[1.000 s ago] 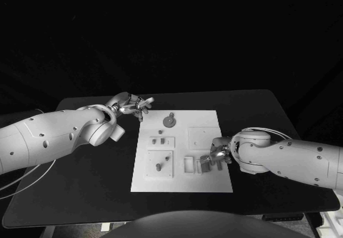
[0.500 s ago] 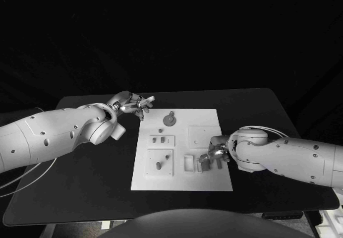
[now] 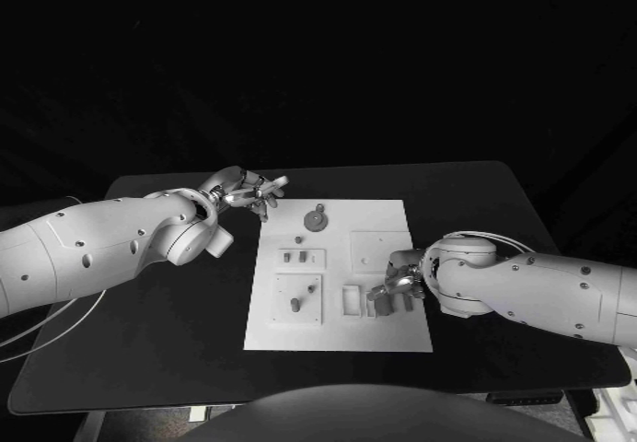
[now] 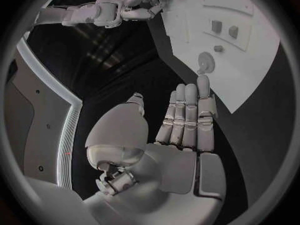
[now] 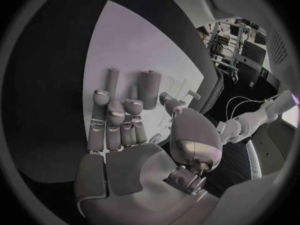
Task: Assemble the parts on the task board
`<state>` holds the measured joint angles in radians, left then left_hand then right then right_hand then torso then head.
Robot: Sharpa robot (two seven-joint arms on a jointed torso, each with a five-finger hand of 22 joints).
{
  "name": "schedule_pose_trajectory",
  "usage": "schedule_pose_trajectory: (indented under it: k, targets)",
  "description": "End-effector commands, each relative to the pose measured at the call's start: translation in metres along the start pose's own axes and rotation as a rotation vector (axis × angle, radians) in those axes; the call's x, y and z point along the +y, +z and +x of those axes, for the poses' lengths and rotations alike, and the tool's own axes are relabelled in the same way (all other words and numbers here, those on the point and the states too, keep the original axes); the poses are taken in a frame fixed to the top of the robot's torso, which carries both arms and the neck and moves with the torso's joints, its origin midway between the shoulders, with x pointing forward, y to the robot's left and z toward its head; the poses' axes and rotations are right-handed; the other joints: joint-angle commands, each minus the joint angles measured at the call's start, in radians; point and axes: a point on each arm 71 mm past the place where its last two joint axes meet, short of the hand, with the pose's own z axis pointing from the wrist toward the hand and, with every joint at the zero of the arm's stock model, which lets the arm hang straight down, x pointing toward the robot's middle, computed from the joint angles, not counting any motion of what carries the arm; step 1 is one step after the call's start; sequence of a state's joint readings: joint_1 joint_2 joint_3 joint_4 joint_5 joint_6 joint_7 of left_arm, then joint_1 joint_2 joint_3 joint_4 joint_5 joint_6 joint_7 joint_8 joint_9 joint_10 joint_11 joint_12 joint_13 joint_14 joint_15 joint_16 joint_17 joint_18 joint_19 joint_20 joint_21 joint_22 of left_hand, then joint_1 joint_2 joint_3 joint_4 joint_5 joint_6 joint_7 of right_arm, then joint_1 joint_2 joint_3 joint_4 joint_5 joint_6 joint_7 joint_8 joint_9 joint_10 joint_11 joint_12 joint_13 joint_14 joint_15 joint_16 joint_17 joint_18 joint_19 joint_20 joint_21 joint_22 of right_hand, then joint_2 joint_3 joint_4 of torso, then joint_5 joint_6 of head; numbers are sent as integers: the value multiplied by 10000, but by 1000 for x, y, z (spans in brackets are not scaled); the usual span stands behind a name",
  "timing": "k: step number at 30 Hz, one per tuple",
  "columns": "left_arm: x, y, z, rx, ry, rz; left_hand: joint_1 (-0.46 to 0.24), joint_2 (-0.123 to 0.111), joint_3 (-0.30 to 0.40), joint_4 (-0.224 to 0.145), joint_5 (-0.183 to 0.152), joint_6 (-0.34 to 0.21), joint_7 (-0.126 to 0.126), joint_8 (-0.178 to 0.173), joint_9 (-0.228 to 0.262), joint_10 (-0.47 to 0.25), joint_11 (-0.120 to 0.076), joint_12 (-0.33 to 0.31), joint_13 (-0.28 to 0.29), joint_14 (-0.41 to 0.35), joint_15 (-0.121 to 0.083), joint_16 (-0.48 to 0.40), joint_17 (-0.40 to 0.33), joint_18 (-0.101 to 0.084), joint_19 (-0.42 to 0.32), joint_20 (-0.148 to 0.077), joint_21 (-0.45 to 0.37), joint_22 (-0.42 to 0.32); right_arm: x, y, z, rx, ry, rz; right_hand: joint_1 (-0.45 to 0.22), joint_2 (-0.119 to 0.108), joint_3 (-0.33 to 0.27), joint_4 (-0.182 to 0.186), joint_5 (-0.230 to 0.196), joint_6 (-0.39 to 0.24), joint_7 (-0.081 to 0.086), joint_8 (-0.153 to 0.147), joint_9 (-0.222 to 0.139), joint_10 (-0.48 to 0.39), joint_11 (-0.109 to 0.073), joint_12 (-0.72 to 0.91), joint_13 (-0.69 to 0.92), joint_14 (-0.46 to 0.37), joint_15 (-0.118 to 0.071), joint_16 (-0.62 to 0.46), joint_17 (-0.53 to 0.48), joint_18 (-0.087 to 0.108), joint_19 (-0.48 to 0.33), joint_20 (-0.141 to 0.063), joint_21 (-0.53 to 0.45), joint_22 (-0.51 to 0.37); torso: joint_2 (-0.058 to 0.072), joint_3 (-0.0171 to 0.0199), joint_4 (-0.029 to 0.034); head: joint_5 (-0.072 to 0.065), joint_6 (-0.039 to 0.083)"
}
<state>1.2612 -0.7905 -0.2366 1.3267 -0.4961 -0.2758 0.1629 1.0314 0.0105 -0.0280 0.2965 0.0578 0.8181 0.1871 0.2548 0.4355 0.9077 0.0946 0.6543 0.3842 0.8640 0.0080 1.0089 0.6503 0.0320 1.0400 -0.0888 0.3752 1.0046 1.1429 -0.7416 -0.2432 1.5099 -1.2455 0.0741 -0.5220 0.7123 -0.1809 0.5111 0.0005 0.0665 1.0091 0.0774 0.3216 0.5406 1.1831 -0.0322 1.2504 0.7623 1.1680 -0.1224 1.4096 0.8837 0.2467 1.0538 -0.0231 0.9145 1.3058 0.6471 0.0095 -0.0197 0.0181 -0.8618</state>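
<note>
Working at the right edge of the task board (image 3: 385, 221), the right hand (image 3: 402, 281) is sitting over the flat-lying parts (image 3: 377, 304) clustered near the board's near-right corner. In the right wrist view the fingers (image 5: 114, 122) are lying close together and mostly extended toward two pegs lying flat; nothing appears gripped, though whether a fingertip is touching a part is too small to tell. The pegs are lying straight ahead of the fingertips, long axes flat along the board, so the coming grasp probably calls for closing from above rather than from the side.

The left hand (image 3: 246, 194) is hovering over the bare worktop (image 3: 159, 322) just off the board's far-left corner, fingers (image 4: 187, 117) straight, together and holding nothing. The round disc part (image 3: 315, 220) is lying flat near the board's far edge, just ahead of those fingertips.

Judgement: the right hand is much the nearer to the peg cluster; the left hand is nearer the disc. Remaining parts (image 3: 303, 261) are sitting in the board's middle, between both hands.
</note>
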Motion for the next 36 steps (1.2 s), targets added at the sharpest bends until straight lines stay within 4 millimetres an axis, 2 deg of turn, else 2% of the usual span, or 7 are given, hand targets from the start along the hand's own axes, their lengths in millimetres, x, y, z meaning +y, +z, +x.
schedule_pose_trajectory:
  k: [1,16,17,32,33,34,36]
  targets:
    - [-1,0,1,120,-83,-5,-116,-2,29,10,-54,-69,28,60,-13,-40,-3,57,-17,-56,7,-26,10,531,-51,-25,-52,10,-2,1,6,309,-86,71,1014,181,297,-700,123,-35,0,-14,-1,20,-15,86,33,15,-64,81,23,140,-14,-120,99,50,-2,1,-7,12,-7]
    - [0,0,1,125,-73,-77,-117,-2,29,10,-54,-69,28,60,-13,-40,-3,58,-17,-56,7,-25,10,531,-51,-25,-52,10,-7,1,4,104,76,183,1038,186,304,-717,128,-35,-1,-13,0,20,-15,87,33,15,-64,81,24,140,-14,-122,100,51,3,3,-9,7,-24]
    - [0,0,1,125,-71,-86,-118,-1,30,10,-54,-69,28,60,-13,-41,-3,58,-17,-56,7,-25,11,531,-51,-25,-52,10,-7,1,4,116,88,173,1215,487,204,-1068,674,-5,39,19,30,7,43,82,39,-6,-45,83,24,109,-18,-70,131,76,4,3,-7,5,-25]
    - [2,0,-2,-20,-18,-155,-118,-1,30,10,-54,-69,28,60,-13,-41,-3,58,-17,-56,7,-25,11,531,-51,-25,-52,10,-18,-3,3,-5,1246,249,1223,501,199,-1084,698,-4,41,21,31,7,46,81,39,-7,-44,83,24,107,-18,-68,133,77,3,0,-8,18,16]
    - [1,0,-2,-31,-19,-94,-105,2,37,4,-51,-69,27,63,-12,-41,-4,61,-17,-56,6,-22,13,534,-51,-27,-50,14,-18,-4,3,41,1407,237,2185,1191,780,-1739,1645,119,9,111,85,32,-84,99,49,1,-61,104,33,109,-32,-156,137,83,5,0,-4,20,30]
    - [1,0,-1,-27,-22,-57,-68,5,54,0,-45,-67,24,71,-11,-42,-7,67,-16,-58,4,-15,20,539,-50,-30,-45,25,-18,-4,4,113,1511,222,1852,1362,478,-1812,2237,267,-43,203,136,112,32,129,56,40,4,140,38,31,2,-68,187,102,6,0,-4,24,31]
    - [0,0,-1,6,-26,-26,-39,13,68,0,-40,-66,22,77,-11,-41,-8,74,-16,-60,3,-9,26,541,-51,-30,-41,36,-18,-5,5,216,1732,213,1335,1966,-496,-2923,2764,217,-83,172,145,158,-91,44,11,84,183,150,2,76,-15,45,272,160,11,3,-1,24,18]
